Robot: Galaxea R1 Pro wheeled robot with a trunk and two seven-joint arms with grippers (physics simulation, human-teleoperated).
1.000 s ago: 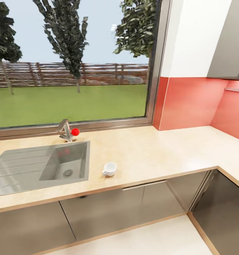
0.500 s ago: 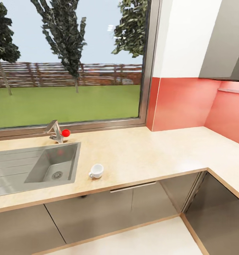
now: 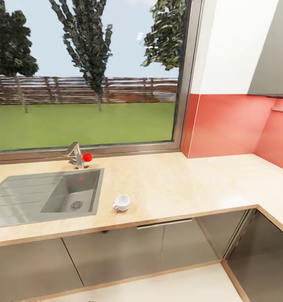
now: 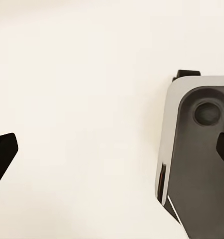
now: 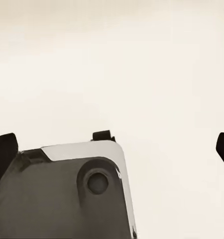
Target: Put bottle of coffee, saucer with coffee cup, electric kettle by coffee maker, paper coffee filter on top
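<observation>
The coffee cup [image 3: 122,202] stands alone on the countertop [image 3: 179,184] near the sink [image 3: 70,196], most steps remain, and both grippers' fingers [image 4: 2,157] are apart.

Coffee cups: one [image 3: 122,202], seen on the countertop [image 3: 179,184], just beside the sink.
Sinks: one [image 3: 49,197], set into the countertop.
Taps: one [image 3: 76,155], red-knobbed, mounted behind the sink.
Windows: one [image 3: 82,75], placed above the sink.
Trees: three counted beyond the window.
Cabinet handles: one [image 3: 164,223], seen below the countertop edge.
</observation>
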